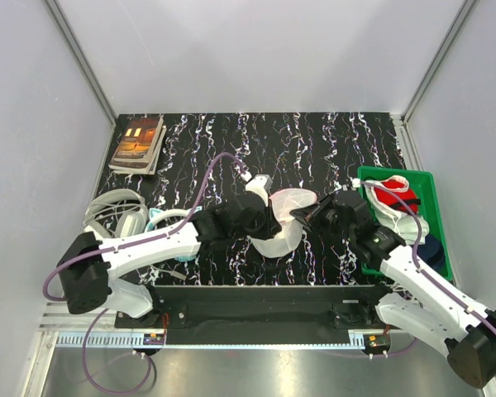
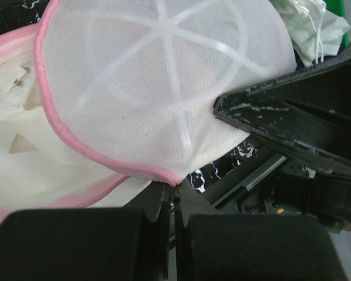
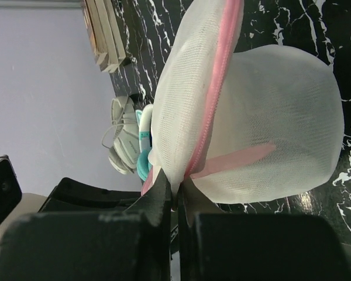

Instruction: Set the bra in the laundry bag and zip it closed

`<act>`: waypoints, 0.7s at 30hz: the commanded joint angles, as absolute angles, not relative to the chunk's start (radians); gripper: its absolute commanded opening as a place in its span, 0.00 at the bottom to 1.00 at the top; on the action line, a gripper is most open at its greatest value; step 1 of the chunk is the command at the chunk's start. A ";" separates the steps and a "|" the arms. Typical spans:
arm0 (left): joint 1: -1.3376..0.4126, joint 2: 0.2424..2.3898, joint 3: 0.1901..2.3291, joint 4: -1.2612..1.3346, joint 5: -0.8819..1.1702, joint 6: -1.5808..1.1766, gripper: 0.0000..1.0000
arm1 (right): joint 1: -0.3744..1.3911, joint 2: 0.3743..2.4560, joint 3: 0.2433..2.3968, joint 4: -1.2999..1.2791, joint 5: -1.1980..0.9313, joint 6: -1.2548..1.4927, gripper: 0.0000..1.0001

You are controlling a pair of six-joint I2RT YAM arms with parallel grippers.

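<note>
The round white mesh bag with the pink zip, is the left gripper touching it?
Touching. The left wrist view shows the left gripper shut on the pink trim of the round white mesh laundry bag.

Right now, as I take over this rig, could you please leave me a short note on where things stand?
Left claw: shut on the pink trim of the laundry bag.
Right claw: shut on the same trim, from the opposite side.
Laundry bag: mid-table between the two arms, its halves apart, unzipped.
Bra: not visible in any view; I cannot tell whether it is inside.
Done: both claws grip the bag's edge.
Left: confirm the bra is in, bring the halves together, zip shut.
</note>
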State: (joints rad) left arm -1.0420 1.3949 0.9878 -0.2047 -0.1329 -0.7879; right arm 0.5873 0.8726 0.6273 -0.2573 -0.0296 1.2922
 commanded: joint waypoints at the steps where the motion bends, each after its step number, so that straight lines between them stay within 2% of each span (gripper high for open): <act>1: -1.020 1.316 0.966 -0.264 -0.101 -0.670 0.00 | 0.548 0.905 0.725 -0.324 -0.011 1.073 0.00; 8: -1.002 1.334 0.939 -0.126 0.162 -0.621 0.00 | 0.494 1.077 0.922 -0.443 -0.173 0.795 0.00; 9: -1.002 1.345 0.942 -0.112 0.169 -0.630 0.00 | 0.494 1.091 0.939 -0.483 -0.182 0.770 0.06; 12: -1.000 1.384 0.960 -0.058 0.199 -0.655 0.00 | 0.492 1.065 0.968 -0.578 -0.181 0.784 0.35; 13: -0.999 1.391 0.959 -0.039 0.224 -0.666 0.00 | 0.492 1.045 0.953 -0.595 -0.178 0.804 0.55; 14: -0.997 1.399 0.957 -0.005 0.229 -0.676 0.00 | 0.492 1.019 0.934 -0.610 -0.176 0.830 0.61; 21: -0.997 1.440 0.951 0.084 0.284 -0.727 0.00 | 0.492 0.746 0.761 -0.670 -0.186 1.078 0.68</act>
State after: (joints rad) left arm -0.9985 1.4239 0.9443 -0.0463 0.2043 -0.6914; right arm 0.4969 0.8589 0.8158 -0.6060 -0.1787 0.9363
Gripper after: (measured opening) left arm 0.020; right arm 0.667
